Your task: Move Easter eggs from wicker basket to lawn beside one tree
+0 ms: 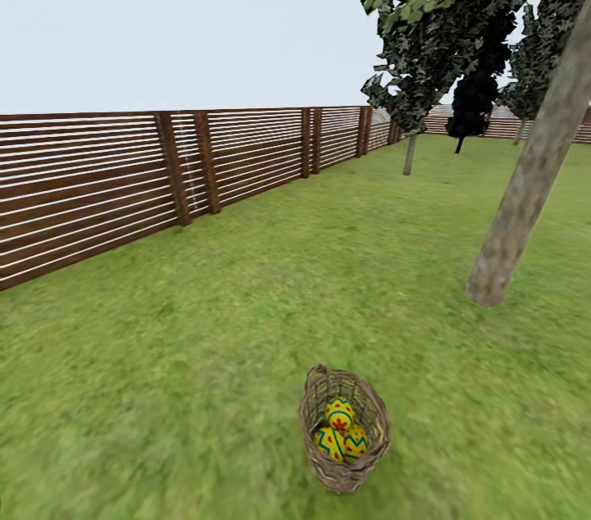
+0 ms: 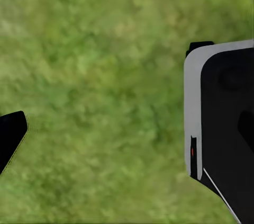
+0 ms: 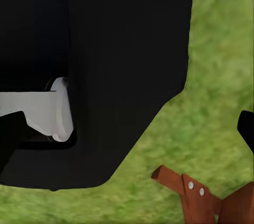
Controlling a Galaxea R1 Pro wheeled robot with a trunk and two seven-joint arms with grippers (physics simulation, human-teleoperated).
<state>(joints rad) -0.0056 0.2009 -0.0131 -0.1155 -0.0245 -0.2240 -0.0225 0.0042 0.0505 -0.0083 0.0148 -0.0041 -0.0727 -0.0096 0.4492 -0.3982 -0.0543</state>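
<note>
Eggs, three of them (image 1: 340,431), lie heaped in the wicker basket (image 1: 343,428) low in the head view. The top egg (image 1: 339,412) has its long axis roughly upright as seen, narrow end toward the fence; the two beneath it (image 1: 329,444) (image 1: 356,443) lean outward against the weave. All are bright yellow with blue zigzag bands, and the top one carries a red mark. The basket is open-woven tan-brown wicker with a thick braided rim, its mouth facing up; it sits alone on the mottled green lawn (image 1: 205,356).

A thick grey-brown trunk (image 1: 529,180) leans up out of the grass beyond the basket, well apart from it, under dark leaves. A brown slatted fence (image 1: 123,175) runs along the far side of the garden.

From the left wrist, both dark fingertips (image 2: 10,138) of the left pincer show at the edges, one over bare grass and touching nothing, the other against a black and white part of the robot's body (image 2: 222,123). That pincer seems spread wide. From the right wrist, dark fingertips (image 3: 10,134) sit at either edge, so the right pincer (image 3: 127,131) seems spread wide and empty, with a black body panel (image 3: 121,65) and a red-brown wooden piece with two screws (image 3: 193,195) lying on the grass beyond it. Neither pincer is anywhere near the basket or eggs.
</note>
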